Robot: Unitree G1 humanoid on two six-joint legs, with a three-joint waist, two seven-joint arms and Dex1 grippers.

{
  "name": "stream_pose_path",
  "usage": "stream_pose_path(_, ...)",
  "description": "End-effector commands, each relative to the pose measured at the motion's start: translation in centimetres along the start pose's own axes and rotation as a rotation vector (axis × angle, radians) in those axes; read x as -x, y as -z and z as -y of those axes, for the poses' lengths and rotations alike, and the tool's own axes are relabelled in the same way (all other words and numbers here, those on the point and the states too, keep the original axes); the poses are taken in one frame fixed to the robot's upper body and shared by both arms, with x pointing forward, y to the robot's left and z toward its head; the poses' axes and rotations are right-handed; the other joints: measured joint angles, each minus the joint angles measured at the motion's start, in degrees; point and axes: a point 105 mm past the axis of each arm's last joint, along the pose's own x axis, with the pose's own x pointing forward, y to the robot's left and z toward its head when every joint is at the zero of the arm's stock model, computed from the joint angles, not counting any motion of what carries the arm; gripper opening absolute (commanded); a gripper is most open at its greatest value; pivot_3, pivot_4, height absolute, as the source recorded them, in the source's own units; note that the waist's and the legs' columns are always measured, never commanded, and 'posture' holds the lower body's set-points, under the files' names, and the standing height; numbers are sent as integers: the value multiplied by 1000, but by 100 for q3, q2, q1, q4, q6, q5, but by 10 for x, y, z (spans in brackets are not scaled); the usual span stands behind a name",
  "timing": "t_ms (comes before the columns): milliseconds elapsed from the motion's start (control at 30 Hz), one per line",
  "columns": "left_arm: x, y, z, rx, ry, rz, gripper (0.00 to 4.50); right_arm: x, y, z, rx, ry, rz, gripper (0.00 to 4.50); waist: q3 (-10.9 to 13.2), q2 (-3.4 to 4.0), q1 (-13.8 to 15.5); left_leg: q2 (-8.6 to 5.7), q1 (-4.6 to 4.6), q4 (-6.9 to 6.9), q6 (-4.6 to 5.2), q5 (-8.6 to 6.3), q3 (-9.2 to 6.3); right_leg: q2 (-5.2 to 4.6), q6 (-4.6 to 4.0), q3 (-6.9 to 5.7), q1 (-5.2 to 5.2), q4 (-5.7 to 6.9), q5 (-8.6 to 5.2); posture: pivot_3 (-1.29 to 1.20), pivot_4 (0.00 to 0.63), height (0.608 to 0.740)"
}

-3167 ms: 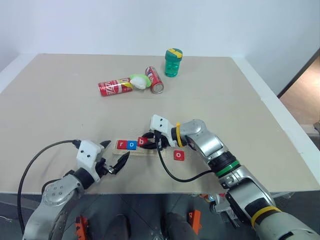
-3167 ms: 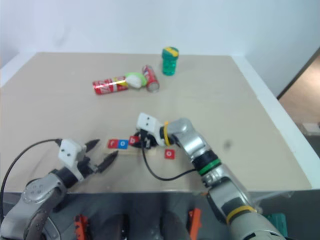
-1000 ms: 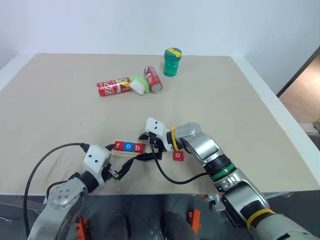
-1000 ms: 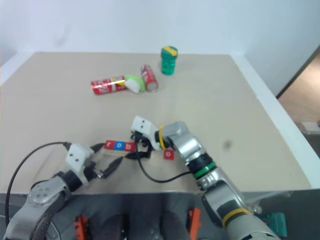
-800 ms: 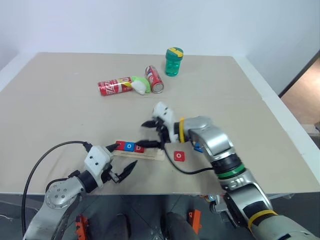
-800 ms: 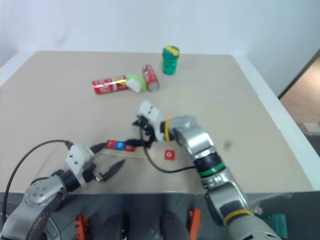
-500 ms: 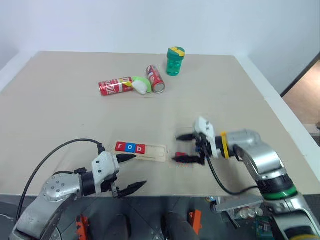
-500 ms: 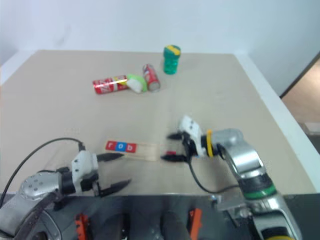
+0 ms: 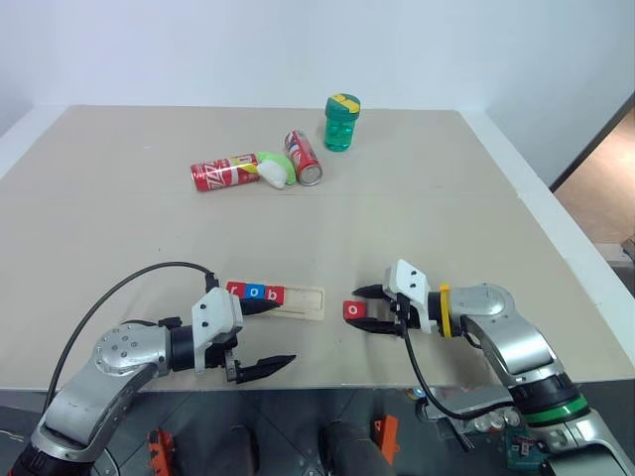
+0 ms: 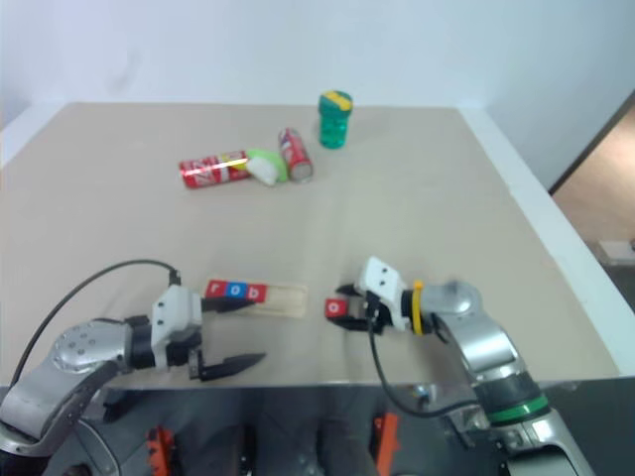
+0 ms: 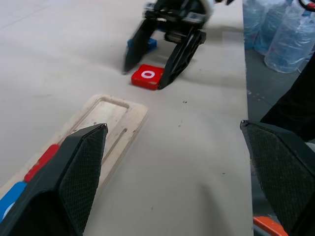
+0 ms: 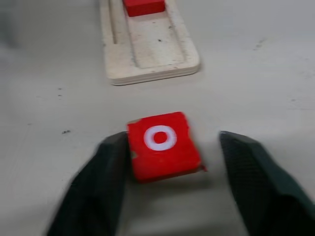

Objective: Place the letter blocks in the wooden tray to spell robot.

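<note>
Large beige tabletop [image 9: 417,208] with a white edge [image 9: 556,233] along its right side and far left corner. Plain white wall [image 9: 198,50] behind it, evenly lit. Dark doorway strip and orange-brown floor [image 9: 605,193] at far right. Clear plastic water bottles [image 11: 288,29] stand on the grey floor [image 11: 256,83] beyond the table edge.

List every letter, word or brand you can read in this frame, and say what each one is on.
"r": red letter block, first in the wooden tray.
"o": blue block, second in the tray.
"b": red block, third in the tray.
"o": red block on the table, between the right gripper fingers.
Print on the two red cans: too small to read.
</note>
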Motion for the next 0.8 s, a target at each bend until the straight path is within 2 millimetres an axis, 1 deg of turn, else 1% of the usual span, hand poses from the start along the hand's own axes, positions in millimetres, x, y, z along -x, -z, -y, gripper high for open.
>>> stream_pose_path(33,2,-3,0,-19,-42,19,4500,0,1,-12,-24,-18,-3,1863,0,-1,2,1,4,0,0,0,0,0,0,-1,4,0,-1,0,150,740)
stream_pose_path(167,4,3,0,-14,-76,6,4500,3,-5,-11,-11,-23,-3,1809,0,-1,11,1,8,0,0,0,1,0,-2,0,7,0,1,0,150,740)
stream_pose_path(233,6,5,-3,-19,-103,0,4500,3,-11,-8,1,-27,10,1329,0,0,17,1,9,3,0,0,1,-1,-4,-1,8,0,1,0,150,740)
stream_pose_path(267,7,5,-5,-19,-129,1,4500,3,-17,-5,15,-24,23,1213,0,0,17,1,10,5,0,0,2,-1,-6,0,8,0,1,0,150,740)
stream_pose_path(367,10,7,-12,-14,-191,8,4500,0,-32,5,31,-16,56,1193,1,1,11,2,10,8,0,0,11,-3,-24,6,5,0,-3,0,150,740)
stream_pose_path(433,11,10,-13,-18,-216,0,4500,-3,-48,15,65,-16,73,1193,2,1,5,4,10,11,1,0,14,-2,-19,5,5,1,3,0,150,740)
stream_pose_path(533,12,12,-14,-19,-239,-5,4500,-8,-63,24,110,-23,87,1193,1,0,13,4,11,12,1,1,15,-2,-13,5,5,1,11,0,150,740)
stream_pose_path(600,12,12,-15,-18,-247,-4,4500,-10,-67,26,117,-39,92,1193,1,0,31,4,11,12,1,1,14,-2,-11,4,6,0,9,0,150,740)
stream_pose_path(700,15,14,-15,-20,-271,-8,4500,-25,-82,25,167,-115,103,1193,1,1,50,3,6,8,-1,0,13,-3,-5,4,2,0,5,0,150,740)
stream_pose_path(800,17,16,-14,-18,-281,-15,4500,-40,-82,17,183,-181,88,1193,2,1,43,5,1,7,-1,0,17,-4,-7,4,-6,1,7,0,150,740)
